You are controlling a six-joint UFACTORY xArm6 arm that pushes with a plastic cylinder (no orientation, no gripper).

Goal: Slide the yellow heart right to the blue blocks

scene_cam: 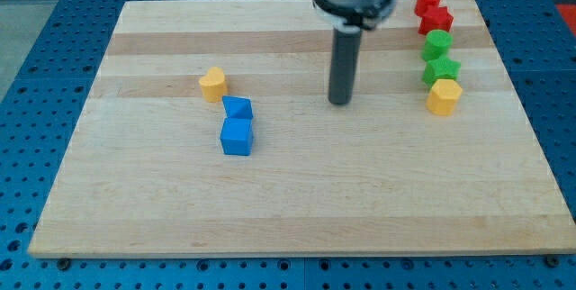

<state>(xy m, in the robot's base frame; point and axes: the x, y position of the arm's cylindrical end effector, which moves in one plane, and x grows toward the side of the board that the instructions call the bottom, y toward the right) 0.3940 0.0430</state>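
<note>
The yellow heart [213, 84] lies on the wooden board [297, 209] at the view's left of centre. Just below and to its right sit two blue blocks: a small blue triangle-like block [238, 108] and a blue cube [237, 137], touching each other. The heart stands very close to the upper blue block; I cannot tell if they touch. My tip [339, 103] rests on the board near the centre, well to the right of the heart and the blue blocks, touching no block.
Along the view's right edge stands a column of blocks: two red blocks [433, 11] at the top, a green round block [438, 43], a green star [440, 70] and a yellow hexagon [443, 96].
</note>
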